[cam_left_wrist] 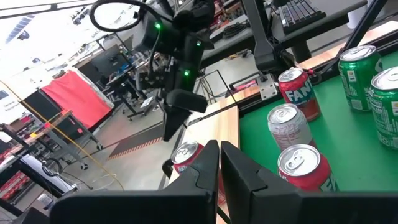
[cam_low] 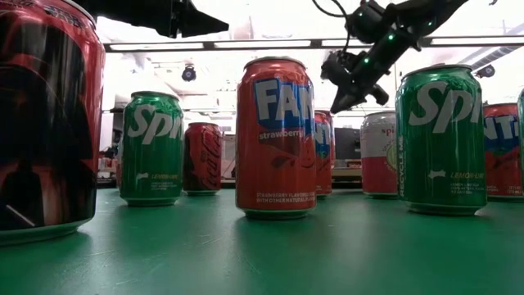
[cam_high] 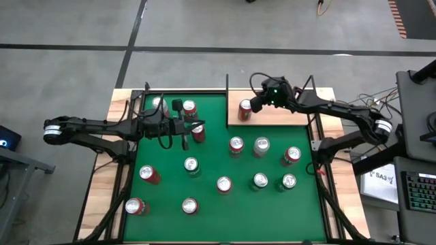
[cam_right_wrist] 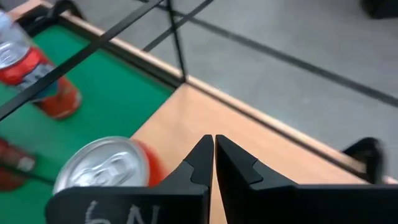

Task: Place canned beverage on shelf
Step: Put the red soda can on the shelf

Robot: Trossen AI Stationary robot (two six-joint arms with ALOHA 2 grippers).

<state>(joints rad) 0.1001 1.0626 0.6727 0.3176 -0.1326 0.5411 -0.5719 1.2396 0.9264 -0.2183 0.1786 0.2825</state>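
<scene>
A red can (cam_high: pixel 245 109) stands upright on the shelf (cam_high: pixel 286 116). The right hand (cam_high: pixel 257 104) hangs just beside it, fingers pressed together and holding nothing. The left hand (cam_high: pixel 185 127) hovers over the green desk (cam_high: pixel 211 204), also pressed together.

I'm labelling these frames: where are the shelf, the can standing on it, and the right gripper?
shelf (cam_high: pixel 286 116): high view, bare wood.
can on the shelf (cam_high: pixel 245 107): high view, its top.
right gripper (cam_high: pixel 257 104): high view, fingertips.

Upright cans (cam_low: pixel 276 138) on green tabletop (cam_low: pixel 327 254)
</scene>
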